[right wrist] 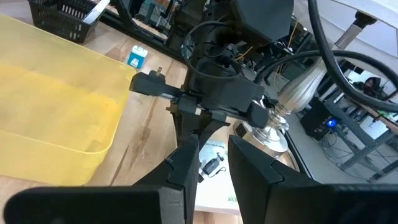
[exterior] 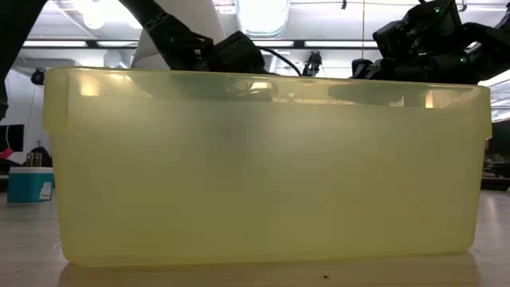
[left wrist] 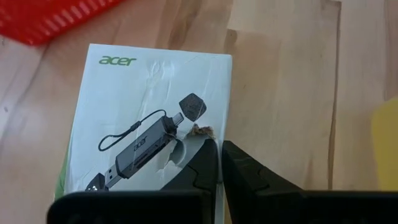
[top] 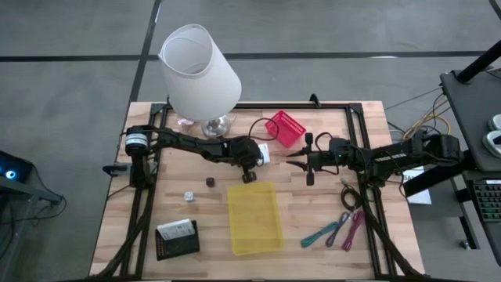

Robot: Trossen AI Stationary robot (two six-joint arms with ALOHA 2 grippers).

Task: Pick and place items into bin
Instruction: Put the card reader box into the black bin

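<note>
**Closing on the white card beside the bin**

Reaching over the middle of the table (top: 141,196), my left gripper (top: 252,162) sits low over a white card (left wrist: 149,124) printed with a small cable adapter. In my left wrist view my two fingers (left wrist: 202,165) are nearly together, only a thin slit between them, their tips at the card's edge. I cannot tell whether they have pinched that edge or only press on it, and the card looks flat on the wood, so I judge the pick is in hand but not yet secured.

The yellow bin (top: 254,217) lies just beside me, toward the front of the table, and from above it looks empty. A red basket (top: 285,128) stands behind the card, and the big white lamp (top: 200,74) rises behind my arm.

My right gripper (top: 300,162) hovers close by on the other side of the card, pointing at me, its fingers (right wrist: 186,165) parted and holding nothing.

Elsewhere, a dark cube (top: 210,182) and a white cube (top: 189,196) rest left of the bin, and the teal strip (top: 321,233) and pink strips (top: 351,229) lie well to the right, near a coiled cable (top: 349,196).

Next, I think I must get a true hold on the thin edge, lift without dragging, then swing the short way over the bin's rim and let go. A flat card could slip out easily.
</note>
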